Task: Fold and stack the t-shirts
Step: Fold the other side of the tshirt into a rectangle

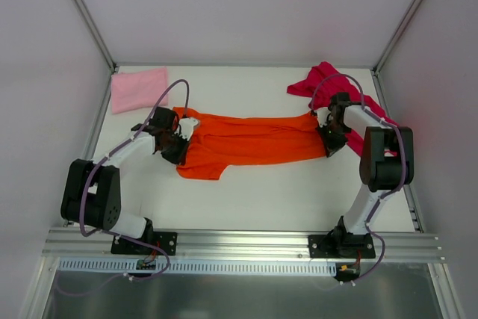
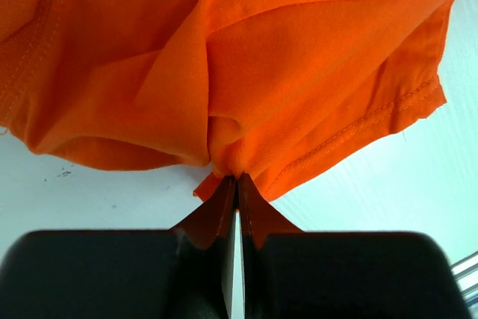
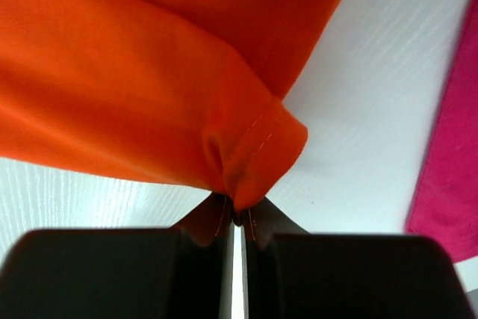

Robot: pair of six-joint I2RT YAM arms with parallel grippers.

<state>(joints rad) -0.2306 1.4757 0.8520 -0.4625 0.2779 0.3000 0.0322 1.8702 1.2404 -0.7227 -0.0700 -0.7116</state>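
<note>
Folding the orange t-shirt (image 1: 246, 142) looks to be the step in hand. In the top view it lies stretched across the middle of the bench (image 1: 261, 199), with the left tool (image 1: 178, 146) at its left end and the right tool (image 1: 327, 140) at its right end. Both arms reach forward and inward, elbows bent, wrists low over the cloth. The pink t-shirt (image 1: 140, 89), apparently folded, sits at the far left corner. The magenta t-shirt (image 1: 328, 80) lies crumpled at the far right, partly behind the right arm.

In the left wrist view, the left tool (image 2: 237, 181) is pressed together on a bunched orange edge near a stitched hem.

In the right wrist view, the right tool (image 3: 235, 218) pinches a hemmed orange corner, with magenta cloth nearby on the right.

The next move, I judge, calls for raising both ends together and keeping the cloth taut so that it folds evenly.
</note>
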